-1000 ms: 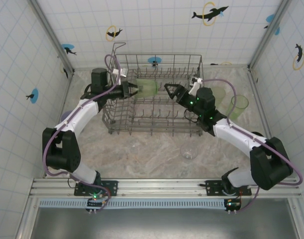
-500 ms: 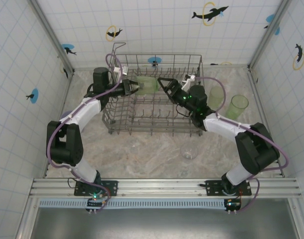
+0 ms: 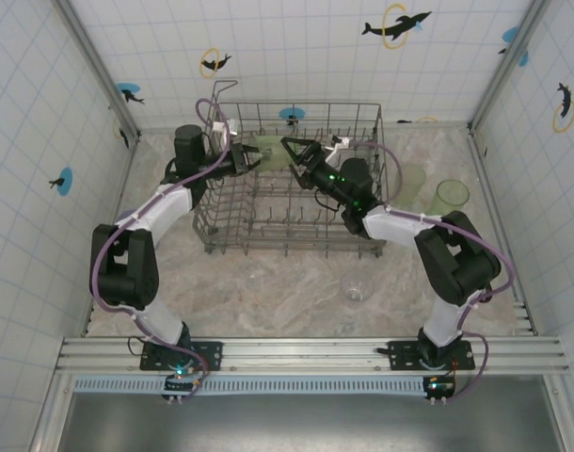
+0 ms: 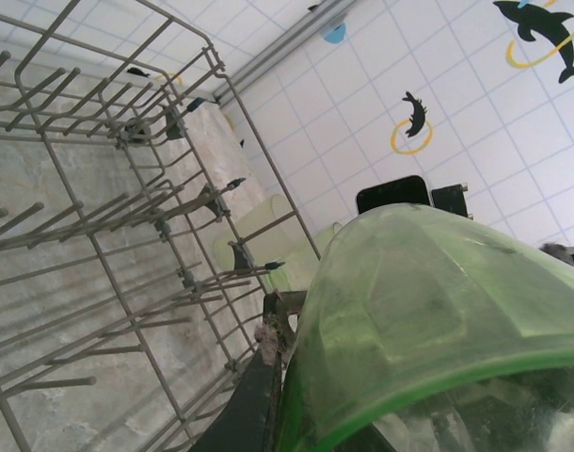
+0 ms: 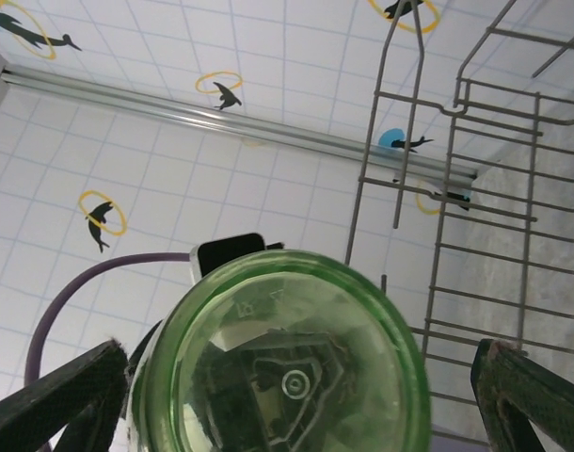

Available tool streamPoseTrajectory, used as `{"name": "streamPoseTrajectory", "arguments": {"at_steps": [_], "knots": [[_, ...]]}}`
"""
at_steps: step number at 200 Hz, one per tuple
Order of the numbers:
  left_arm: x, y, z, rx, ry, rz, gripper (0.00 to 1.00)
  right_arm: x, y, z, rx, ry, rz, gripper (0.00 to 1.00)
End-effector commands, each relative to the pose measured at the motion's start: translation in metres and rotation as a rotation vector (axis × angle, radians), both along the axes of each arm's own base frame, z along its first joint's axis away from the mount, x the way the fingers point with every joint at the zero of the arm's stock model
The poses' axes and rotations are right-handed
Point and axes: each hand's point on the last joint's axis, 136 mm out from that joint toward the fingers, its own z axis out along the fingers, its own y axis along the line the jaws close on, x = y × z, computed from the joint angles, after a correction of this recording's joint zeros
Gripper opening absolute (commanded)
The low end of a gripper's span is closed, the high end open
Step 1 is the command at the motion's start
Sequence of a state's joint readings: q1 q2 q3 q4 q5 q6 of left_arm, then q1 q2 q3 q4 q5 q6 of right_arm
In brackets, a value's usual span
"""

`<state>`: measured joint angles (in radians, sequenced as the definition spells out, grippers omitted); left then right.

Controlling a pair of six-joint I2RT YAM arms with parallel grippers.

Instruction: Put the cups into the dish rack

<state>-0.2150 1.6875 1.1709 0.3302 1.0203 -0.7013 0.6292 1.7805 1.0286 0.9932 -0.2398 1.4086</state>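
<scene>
**One tumbler between two hands over the rack**

The left hand is clenched on the green tumbler. It holds the cup on its side above the rack's far-left corner, base turned toward the other arm. The right hand is spread wide. Its wrist view shows the tumbler's base square ahead, framed by the two dark fingers. Whether either finger touches the cup I cannot tell.

A second ago the right hand hung over the rack's right half, well apart from the cup. It has since shifted a little left toward the cup with its jaws kept wide, while the left hand has moved the cup only slightly farther back. This looks like a handover or regrip being set up rather than a placement. The tumbler is not yet set among the tines.

Two more green tumblers stand on the tabletop just right of the rack. A clear glass stands near the rack's front edge. All three are still to be loaded, so most of the task remains.
</scene>
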Motion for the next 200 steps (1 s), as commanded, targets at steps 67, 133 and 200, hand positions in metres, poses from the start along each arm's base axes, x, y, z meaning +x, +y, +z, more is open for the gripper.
{"name": "streamPoseTrajectory", "arguments": {"at_steps": [67,133,200], "knots": [[0.006,-0.007,0.002,-0.035,-0.001,-0.025,0.0,0.004,0.01,0.03,0.157,-0.034,0.027,0.83],[-0.002,-0.012,0.0,-0.021,0.004,-0.038,0.0,0.007,0.007,0.026,0.15,-0.03,0.02,0.67],[0.005,-0.002,0.007,0.054,-0.01,0.056,0.47,0.004,-0.005,0.027,0.087,-0.056,-0.022,0.51]]}}
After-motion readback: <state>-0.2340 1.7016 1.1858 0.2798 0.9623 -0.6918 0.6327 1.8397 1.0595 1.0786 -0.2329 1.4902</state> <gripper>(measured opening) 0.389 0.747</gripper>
